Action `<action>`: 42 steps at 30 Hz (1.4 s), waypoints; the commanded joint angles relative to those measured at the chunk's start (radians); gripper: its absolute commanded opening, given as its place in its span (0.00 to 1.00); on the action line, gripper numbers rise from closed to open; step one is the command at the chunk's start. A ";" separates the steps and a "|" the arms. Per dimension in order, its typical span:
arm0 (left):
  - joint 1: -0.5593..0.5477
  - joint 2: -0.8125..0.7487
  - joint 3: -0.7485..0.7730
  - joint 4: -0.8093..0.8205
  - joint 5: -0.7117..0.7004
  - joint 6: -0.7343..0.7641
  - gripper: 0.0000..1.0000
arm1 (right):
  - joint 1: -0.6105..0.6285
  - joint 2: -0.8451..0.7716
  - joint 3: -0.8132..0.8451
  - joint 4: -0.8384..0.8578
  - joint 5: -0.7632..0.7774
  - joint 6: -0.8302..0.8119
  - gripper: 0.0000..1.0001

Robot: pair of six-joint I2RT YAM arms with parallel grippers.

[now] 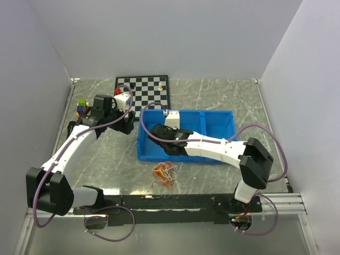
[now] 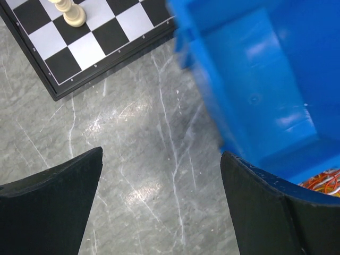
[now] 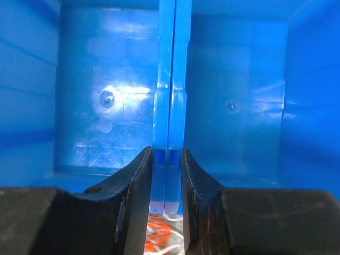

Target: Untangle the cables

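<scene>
The blue bin [image 1: 212, 121] is straddled by the right gripper [image 3: 166, 175], jaws nearly pressed together. The left gripper [image 2: 159, 202], spread wide, hovers far-left (probably waiting). The cables [image 1: 164, 174] lie tangled near the bin.

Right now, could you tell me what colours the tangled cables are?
The cables are mostly orange and red, with yellow and white strands; the top external view shows them best.

You get bright, even overhead light: pale glare patches on the marble counter [image 2: 138, 194] and a hot spot on the blue bin [image 3: 109, 98] floor. Its wall smears with blur in your left wrist view. Shadows stay soft.
</scene>
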 commanded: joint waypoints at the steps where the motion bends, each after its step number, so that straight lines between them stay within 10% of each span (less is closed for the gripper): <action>1: -0.002 -0.036 -0.014 -0.031 0.007 0.038 0.97 | 0.033 0.051 0.042 0.004 -0.131 -0.020 0.19; 7: -0.002 -0.079 -0.020 -0.088 0.064 0.084 0.97 | 0.067 -0.148 -0.144 0.084 -0.130 -0.007 0.59; 15: -0.018 -0.128 -0.001 -0.189 0.113 0.145 0.97 | 0.192 -0.469 -0.410 0.253 -0.211 -0.094 0.62; 25: -0.138 -0.176 -0.018 -0.191 0.179 0.092 0.97 | 0.242 -0.382 -0.580 0.475 -0.384 -0.142 0.61; 33: -0.208 -0.038 -0.067 -0.010 -0.031 0.031 0.96 | 0.242 -0.285 -0.580 0.561 -0.404 -0.140 0.53; 42: -0.208 0.026 -0.103 0.134 -0.237 0.044 0.97 | 0.260 -0.345 -0.674 0.574 -0.427 -0.091 0.13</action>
